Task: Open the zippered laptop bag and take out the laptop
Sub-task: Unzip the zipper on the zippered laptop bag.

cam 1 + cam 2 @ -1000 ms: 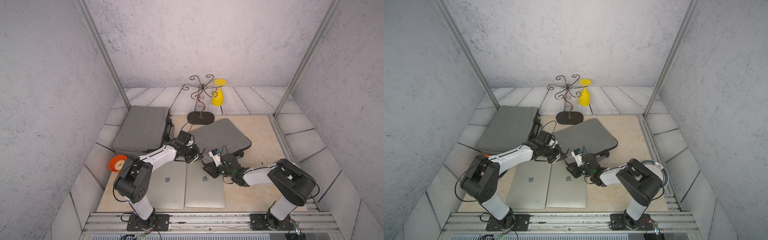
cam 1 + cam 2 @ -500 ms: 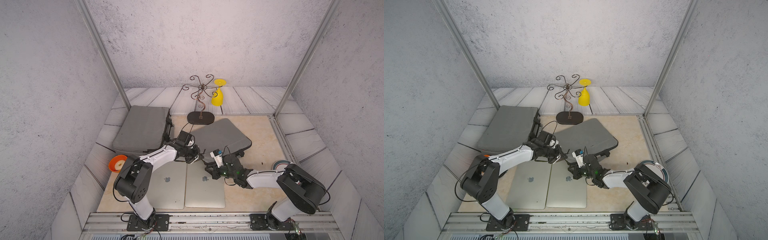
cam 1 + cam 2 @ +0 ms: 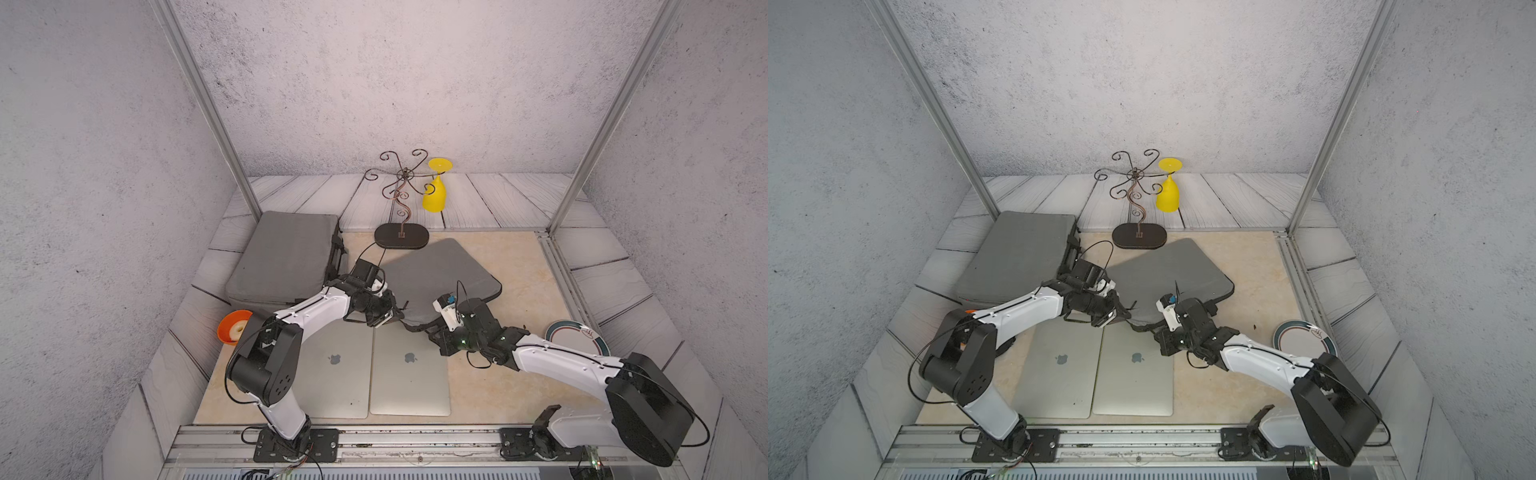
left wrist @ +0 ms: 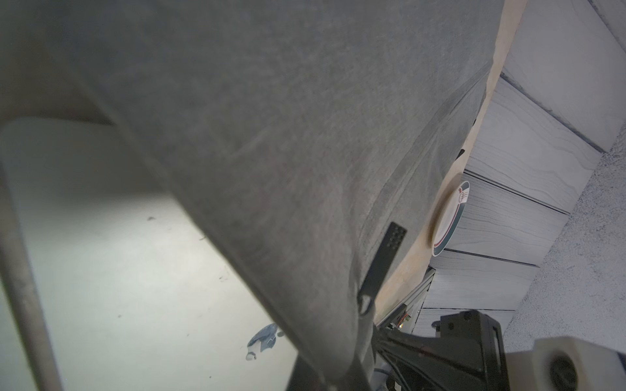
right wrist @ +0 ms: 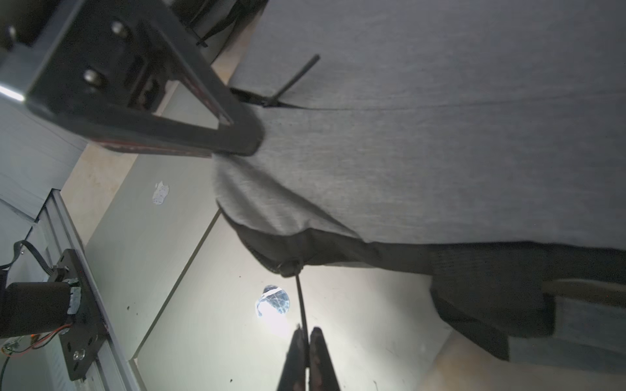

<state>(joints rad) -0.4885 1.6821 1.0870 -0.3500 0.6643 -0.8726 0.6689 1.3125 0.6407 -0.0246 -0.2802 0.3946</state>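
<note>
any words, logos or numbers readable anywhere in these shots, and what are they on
No words or numbers can be read.
Apple logo, no lettering: on the lid of the silver laptop nearer the left arm.
Apple logo, no lettering: on the lid of the silver laptop nearer the right arm.
Small red emblem on the plate: too small to read.

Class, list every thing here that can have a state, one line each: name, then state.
Centre bag: zip looks partly open.
Left tool: shut on its corner.
Right tool: shut on zip pull.
Side bag: flat, zip unclear.
Left laptop: closed.
Right laptop: closed.
Glass: hanging upside down.
</note>
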